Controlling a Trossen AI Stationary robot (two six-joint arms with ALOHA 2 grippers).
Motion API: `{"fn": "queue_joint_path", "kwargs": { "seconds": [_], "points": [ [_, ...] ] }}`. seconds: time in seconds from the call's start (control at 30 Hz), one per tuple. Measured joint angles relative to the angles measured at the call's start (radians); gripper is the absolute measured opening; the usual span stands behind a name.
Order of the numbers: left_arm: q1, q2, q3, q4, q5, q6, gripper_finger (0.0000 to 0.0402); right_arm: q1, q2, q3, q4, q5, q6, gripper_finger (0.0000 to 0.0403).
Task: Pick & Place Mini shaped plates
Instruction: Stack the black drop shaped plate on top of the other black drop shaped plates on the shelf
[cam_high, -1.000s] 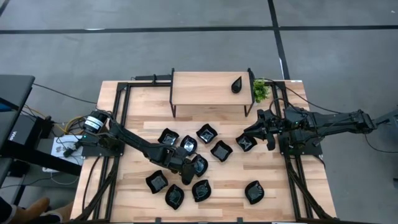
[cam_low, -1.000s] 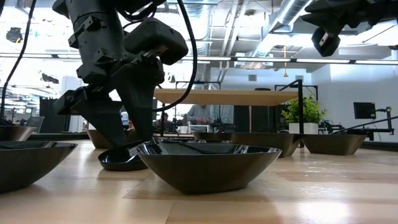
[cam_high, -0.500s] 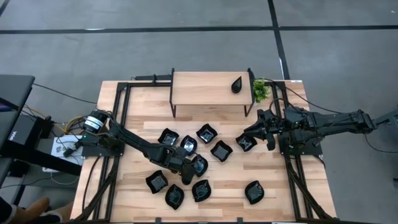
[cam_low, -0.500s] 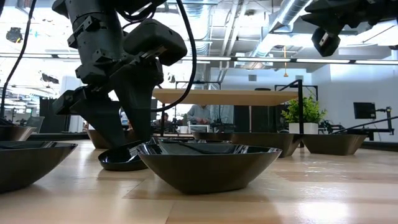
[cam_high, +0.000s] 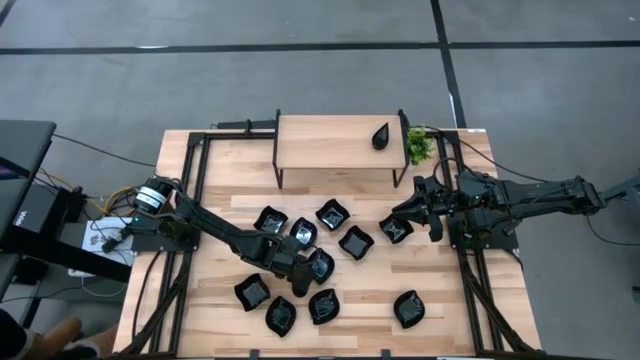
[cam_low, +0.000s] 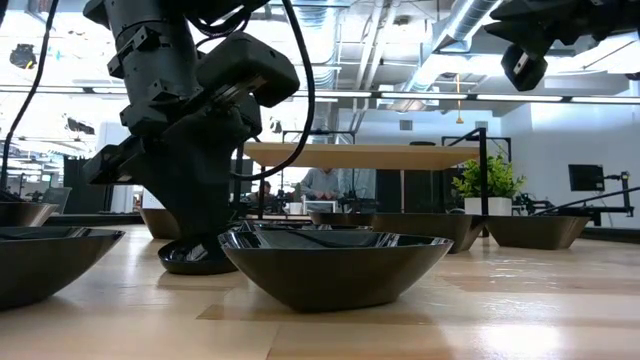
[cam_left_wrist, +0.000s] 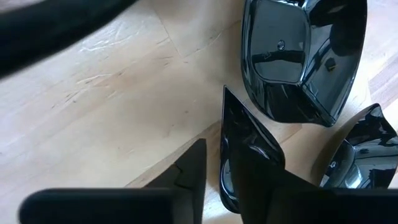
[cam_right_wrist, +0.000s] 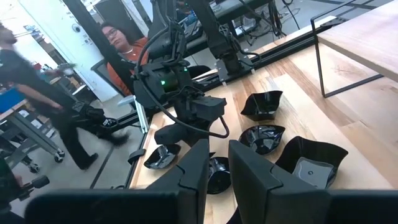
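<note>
Several glossy black mini shaped plates (cam_high: 355, 241) lie spread over the middle and near part of the wooden table. One more (cam_high: 381, 135) rests on the raised wooden shelf (cam_high: 330, 150) at the far side. My left gripper (cam_high: 308, 262) is down at a teardrop plate (cam_left_wrist: 239, 127) in the middle of the group and still closing on it. My right gripper (cam_high: 402, 213) hangs high above a square plate (cam_high: 396, 230) at the right, its fingers (cam_right_wrist: 193, 168) slightly apart with nothing between them. My left gripper's fingers straddle the teardrop plate's side wall (cam_left_wrist: 224, 146), a little behind its pointed tip (cam_left_wrist: 225, 93). One finger (cam_left_wrist: 189, 174) stands outside the wall, the other (cam_left_wrist: 261, 180) over the bowl. The fingers come from above, slanting down. The plate's bottom (cam_low: 195, 265) rests on the table.
A small green plant (cam_high: 419, 146) stands beside the shelf's right leg. Black frame rails (cam_high: 190, 170) run along the table's left, right and far sides. Other plates (cam_left_wrist: 298, 56) lie close around the teardrop one. People stand beyond the table (cam_right_wrist: 118, 43).
My left gripper has been closing its fingers around the teardrop plate's wall while staying in place. The plate has not moved from the table.
</note>
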Motion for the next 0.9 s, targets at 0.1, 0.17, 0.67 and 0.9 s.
{"fn": "queue_joint_path", "kwargs": {
  "seconds": [0.1,0.17,0.67,0.9],
  "points": [
    [0.000,0.000,0.000,-0.001,0.000,0.000,0.0046,0.000,0.000,0.000,0.000,0.000,0.000,0.0059],
    [0.000,0.000,0.000,-0.002,0.000,0.000,0.0032,0.000,0.000,0.000,0.000,0.000,0.000,0.0059],
    [0.000,-0.029,-0.001,-0.003,-0.006,0.012,0.0005,0.000,0.000,0.000,0.000,0.000,0.000,0.0059],
    [-0.003,-0.187,-0.001,-0.026,-0.042,0.047,0.0004,0.000,0.003,0.000,0.000,0.000,0.058,0.0059]
  ]
}}
